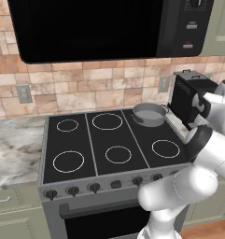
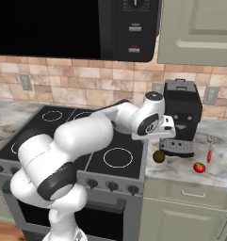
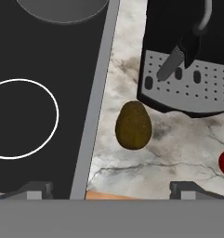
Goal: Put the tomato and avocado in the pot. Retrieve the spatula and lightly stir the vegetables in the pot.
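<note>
On marble counter [image 2: 218, 172]: one avocado [image 3: 133, 125], one tomato [image 2: 198, 167], one spatula [image 2: 210, 151]; jaws wide open above.

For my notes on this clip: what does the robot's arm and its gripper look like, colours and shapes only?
The arm is made of thick, rounded, glossy white segments with dark grey to black bands at the joints. Its wrist ends in a white block-shaped hand. In the hand view, the gripper shows two small dark grey finger tips with squared, stepped ends. No loose cables can be made out, but a small white marking shows on the black wrist cap.
</note>
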Robot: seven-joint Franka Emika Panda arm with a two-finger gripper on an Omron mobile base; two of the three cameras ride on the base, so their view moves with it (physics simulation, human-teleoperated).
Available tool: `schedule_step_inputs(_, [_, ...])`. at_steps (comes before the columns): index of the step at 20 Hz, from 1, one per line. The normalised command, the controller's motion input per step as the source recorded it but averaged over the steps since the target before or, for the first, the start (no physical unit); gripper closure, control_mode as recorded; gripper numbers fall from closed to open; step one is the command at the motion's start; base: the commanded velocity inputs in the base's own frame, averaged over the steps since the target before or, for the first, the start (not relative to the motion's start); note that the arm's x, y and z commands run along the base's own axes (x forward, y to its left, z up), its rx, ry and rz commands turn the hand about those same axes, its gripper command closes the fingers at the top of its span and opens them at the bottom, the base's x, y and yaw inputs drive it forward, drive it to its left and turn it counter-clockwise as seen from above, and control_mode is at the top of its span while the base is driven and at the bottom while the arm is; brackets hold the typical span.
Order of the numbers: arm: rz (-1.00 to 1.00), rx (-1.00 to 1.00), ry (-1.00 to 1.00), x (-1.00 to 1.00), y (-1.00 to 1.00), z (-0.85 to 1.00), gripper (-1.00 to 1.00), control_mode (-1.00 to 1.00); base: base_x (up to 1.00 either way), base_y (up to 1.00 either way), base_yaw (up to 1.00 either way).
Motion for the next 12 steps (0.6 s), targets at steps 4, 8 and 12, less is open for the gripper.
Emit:
schedule_step_inputs(4, [0.0,0.0,0.07,0.0,-0.02,-0.43,-1.0,-1.0,0.0,0.0,0.0])
schedule_step_inputs(8, [0.0,0.03,0.07,0.0,-0.18,-0.49,-1.0,-1.0,0.0,0.0,0.0])
schedule_step_inputs(12, [0.0,0.07,0.03,0.0,-0.26,-0.36,-1.0,-1.0,0.0,0.0,0.0])
